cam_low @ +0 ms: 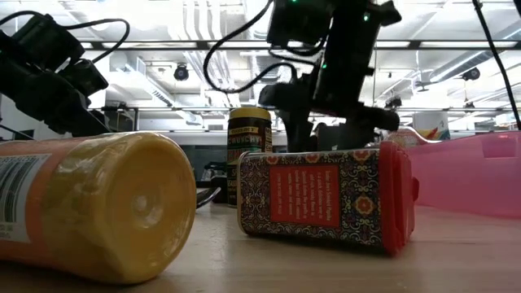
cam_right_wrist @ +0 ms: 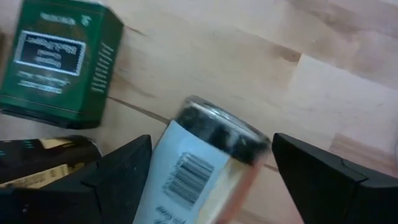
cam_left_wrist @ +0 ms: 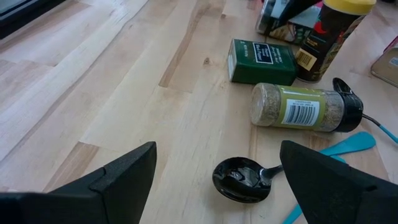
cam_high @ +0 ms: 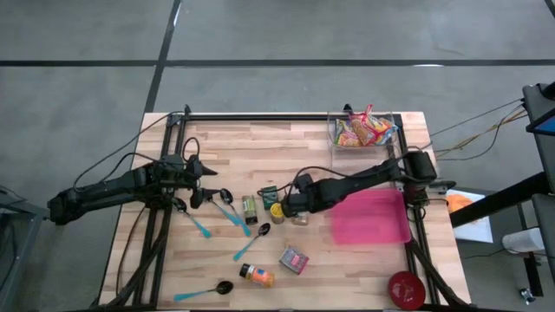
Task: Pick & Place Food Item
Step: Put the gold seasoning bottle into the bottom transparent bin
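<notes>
- I have the right gripper (cam_high: 290, 208) reaching over the middle of the table, jaws spread wide and holding nothing; in the right wrist view a small clear-bodied jar (cam_right_wrist: 199, 168) with a white barcode label lies on its side between the two fingers (cam_right_wrist: 118, 180), not yet pinched; I judge this the approach before the grasp.
- The jar sits among a cluster: a green box (cam_right_wrist: 59, 62) just beside it, a yellow-lidded dark jar (cam_high: 277, 211) close by, and a herb shaker (cam_high: 250, 208) lying flat a little further left.
- My left gripper (cam_high: 201, 178) waits over the left part of the table, also released and empty; a black spoon (cam_left_wrist: 241, 179) lies on the wood ahead of it.
- The pink tray (cam_high: 371, 218), which I take for the likely destination, lies just right of the cluster and looks bare; the clear bin (cam_high: 362, 132) of snack packets at the far edge is untouched.
- So nothing is placed yet; closing, lifting, carrying and releasing all remain.
- Loose items nearer me, an orange bottle (cam_high: 257, 276) and a patterned tin (cam_high: 294, 259), stay out of the way.
</notes>
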